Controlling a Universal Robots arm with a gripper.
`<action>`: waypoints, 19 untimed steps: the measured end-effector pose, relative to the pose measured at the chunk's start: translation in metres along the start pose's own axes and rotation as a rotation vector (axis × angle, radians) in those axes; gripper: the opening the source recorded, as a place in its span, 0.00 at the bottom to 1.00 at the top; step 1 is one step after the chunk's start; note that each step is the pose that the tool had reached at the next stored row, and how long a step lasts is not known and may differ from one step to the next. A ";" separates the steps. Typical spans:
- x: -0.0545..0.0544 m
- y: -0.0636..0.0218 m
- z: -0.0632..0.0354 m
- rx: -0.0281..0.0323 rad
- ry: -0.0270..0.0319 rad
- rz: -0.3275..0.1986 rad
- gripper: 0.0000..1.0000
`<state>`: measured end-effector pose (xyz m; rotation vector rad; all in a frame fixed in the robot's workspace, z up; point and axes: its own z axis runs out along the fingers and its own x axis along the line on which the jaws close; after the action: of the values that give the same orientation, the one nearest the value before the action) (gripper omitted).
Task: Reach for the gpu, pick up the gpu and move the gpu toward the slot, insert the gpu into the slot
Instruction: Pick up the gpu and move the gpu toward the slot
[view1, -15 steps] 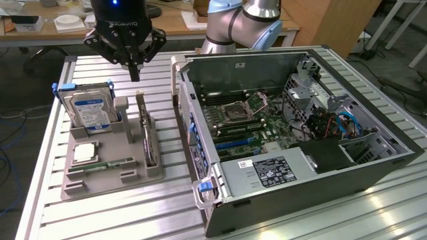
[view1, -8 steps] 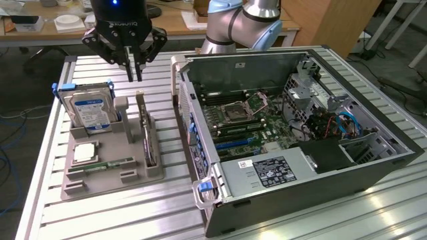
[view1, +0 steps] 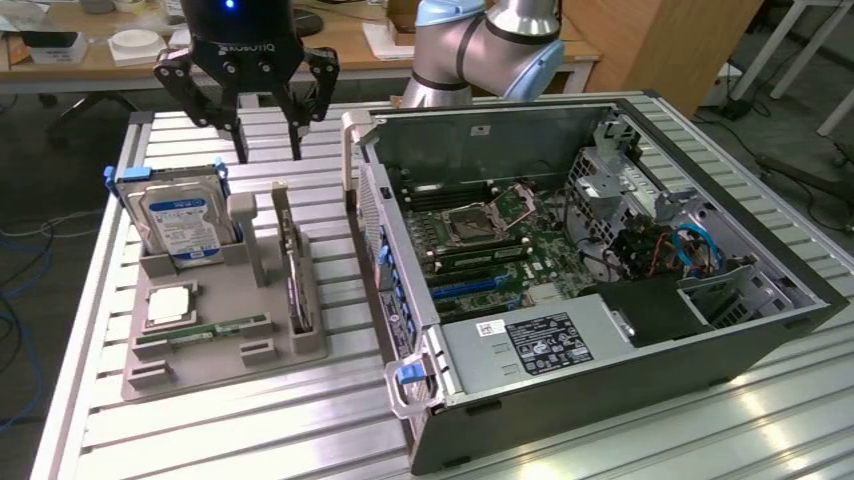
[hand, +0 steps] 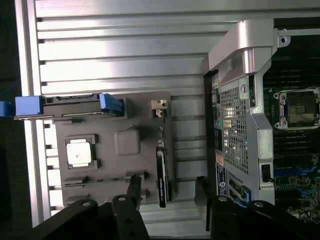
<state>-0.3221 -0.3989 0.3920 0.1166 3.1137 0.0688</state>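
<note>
One gripper (view1: 270, 150) upper left of the exterior view, jaws spread (nothing held). One gpu (view1: 298, 290) stands on edge in one tray (view1: 214, 362), beside one hard drive (view1: 180, 222).

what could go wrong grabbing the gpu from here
1. The thin dark gpu card stands on edge in the grey holder tray; the open black pincer above it might tip it if off-centre.
2. The silver computer case sits close beside; the pincer could clip its wall.
</note>
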 end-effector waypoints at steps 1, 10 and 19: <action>0.000 0.0000 0.0000 0.0000 0.0000 0.000 0.53; 0.000 -0.0008 0.0025 0.0005 0.0045 -0.050 0.71; -0.002 -0.0020 0.0161 -0.0029 0.0051 -0.058 0.71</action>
<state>-0.3200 -0.4002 0.3759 0.0256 3.1194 0.0725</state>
